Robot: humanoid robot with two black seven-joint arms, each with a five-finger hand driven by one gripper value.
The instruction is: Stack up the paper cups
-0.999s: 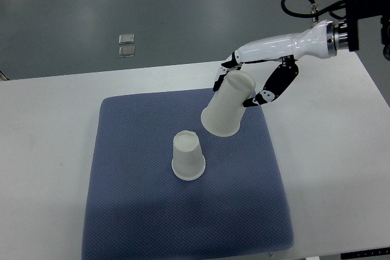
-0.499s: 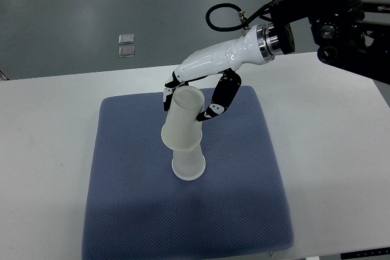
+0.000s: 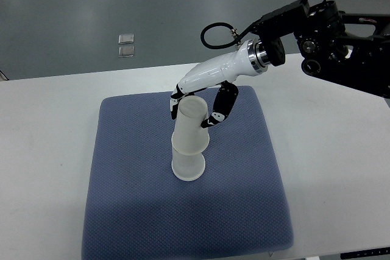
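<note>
Two white paper cups stand upside down on the blue mat (image 3: 128, 211), one over the other. The upper cup (image 3: 190, 125) sits partly down over the lower cup (image 3: 187, 165), whose wide rim rests on the mat. My right hand (image 3: 192, 106) reaches in from the upper right. Its fingers wrap the top part of the upper cup, thumb on the right side, other fingers on the left. The left arm does not show.
The mat lies on a white table (image 3: 49, 150). Two small clear squares (image 3: 127, 44) lie on the grey floor beyond the table. My right arm's black joint housing (image 3: 329, 35) hangs over the table's far right.
My right hand carried the upside-down cup from the right over to the standing cup and lowered it further onto that cup. The lower cup has stayed in place.
</note>
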